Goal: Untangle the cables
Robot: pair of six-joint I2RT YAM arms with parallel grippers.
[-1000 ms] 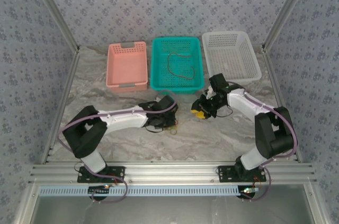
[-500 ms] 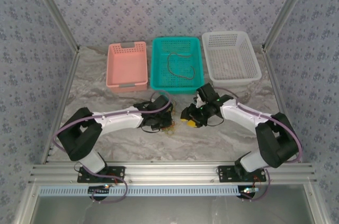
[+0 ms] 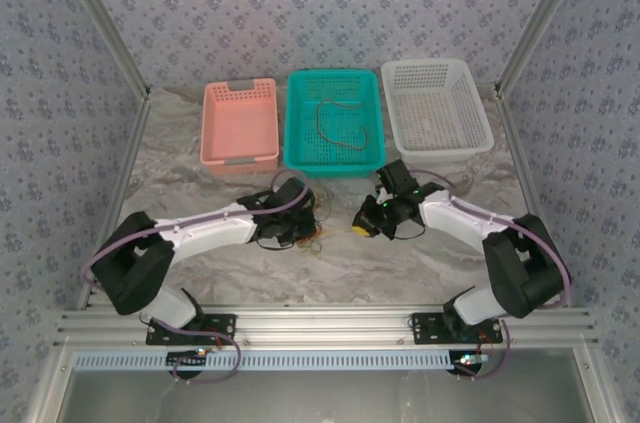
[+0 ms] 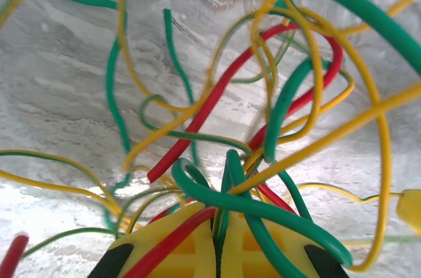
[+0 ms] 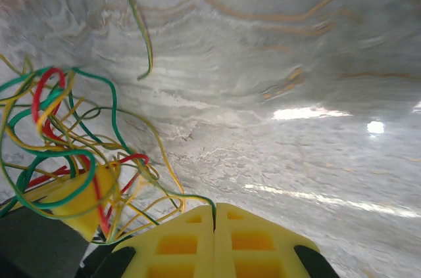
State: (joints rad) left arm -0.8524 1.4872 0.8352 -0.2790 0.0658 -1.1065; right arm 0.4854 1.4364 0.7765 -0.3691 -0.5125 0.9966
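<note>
The cables (image 3: 316,239) sit as one loose knot of yellow, red and green loops on the tabletop (image 3: 420,263), near its middle and between the two arms; the knot has no clear long axis, only loops crossing every way. The left fingers (image 4: 191,258) are pressed together on the knot itself, with green and red strands running into their seam, so the left arm is the nearer one and carries the bulk. The right fingers (image 5: 250,238) are also together, just beside the knot; from them the tangle lies to the arm's own left. In the right wrist view one thin strand runs into their seam, so it looks nipped there, though the strand is too fine to be sure; that strand leads left, back into the loops.

My judgement is that the coming move turns on this line from right fingers to knot: a pull away from the left arm would draw the strand along its length. Bare tabletop lies open to the right and toward the near edge; at the far side the teal basket (image 3: 333,167), holding one brown cable (image 3: 337,128), stands close behind both arms, so there is less room that way.
</note>
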